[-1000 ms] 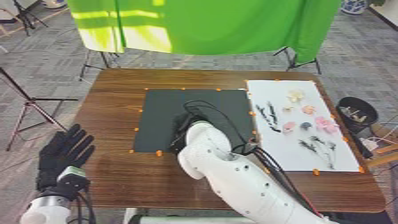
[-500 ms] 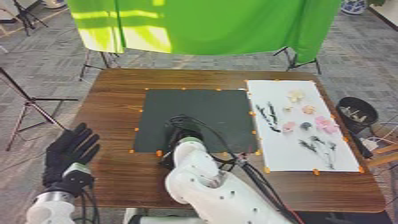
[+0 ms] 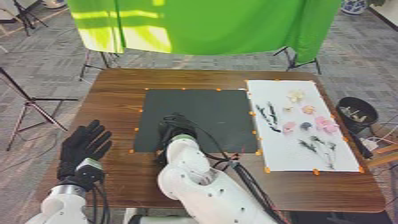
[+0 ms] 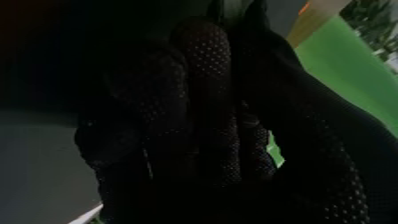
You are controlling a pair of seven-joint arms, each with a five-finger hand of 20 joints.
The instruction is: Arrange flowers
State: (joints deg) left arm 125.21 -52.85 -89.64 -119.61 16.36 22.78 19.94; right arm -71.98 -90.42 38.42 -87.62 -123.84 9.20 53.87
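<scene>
Little looks done and lots left, with pink flowers (image 3: pixel 327 125) on the white sheet (image 3: pixel 282 152) and, left of it, the straight-fingered left hand (image 3: pixel 81 151) and the right hand (image 3: pixel 178 128) (can't tell if that one grips)

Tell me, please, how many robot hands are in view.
2: the left hand at the table's left edge, and the right hand over the left part of the black mat.

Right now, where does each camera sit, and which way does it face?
Head view: on the robot's head, facing forward and down over the table; both arms, left robot hand and right robot hand show.
Right wrist view: on the right arm's wrist, looking along that hand's black glove.
Shared: the right robot hand, and apparently the green cloth.
</scene>
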